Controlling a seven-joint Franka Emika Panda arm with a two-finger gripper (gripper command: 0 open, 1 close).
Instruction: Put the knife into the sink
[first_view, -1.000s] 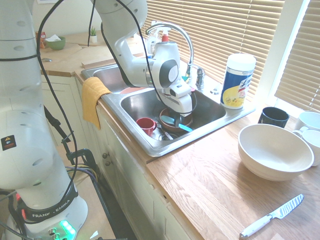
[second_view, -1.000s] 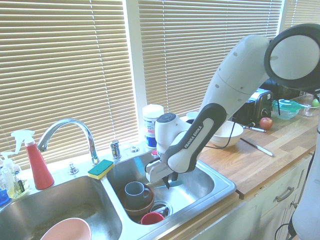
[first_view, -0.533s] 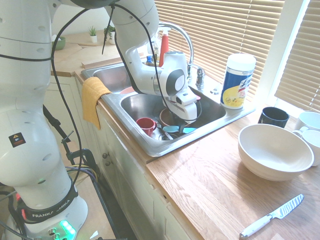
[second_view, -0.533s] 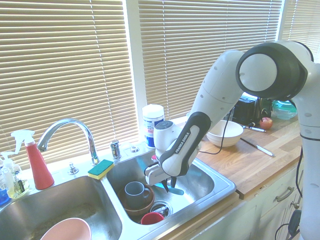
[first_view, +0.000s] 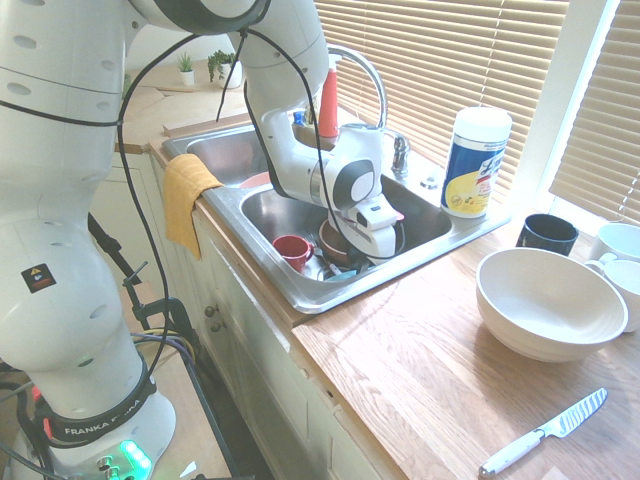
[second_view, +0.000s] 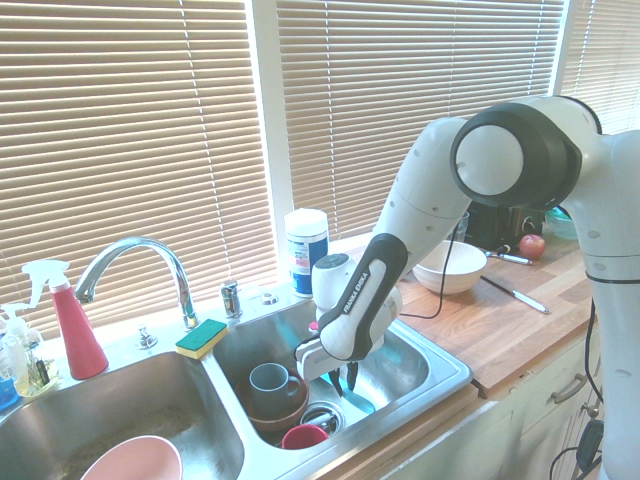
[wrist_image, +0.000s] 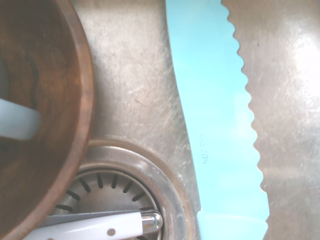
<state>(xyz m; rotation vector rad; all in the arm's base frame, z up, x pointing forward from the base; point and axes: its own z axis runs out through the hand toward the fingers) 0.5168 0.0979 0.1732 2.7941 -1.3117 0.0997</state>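
Gripper now nearer counter side of sink, pincer narrow on turquoise knife, blade swung round; wrist view alone resolves its scalloped edge.

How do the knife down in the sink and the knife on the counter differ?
The sink knife is all turquoise, the counter knife pale-handled with a dimpled blade. The sink knife's edge is scalloped; the counter knife's looks smooth. The gripper is right by the sink knife, away from the counter knife.
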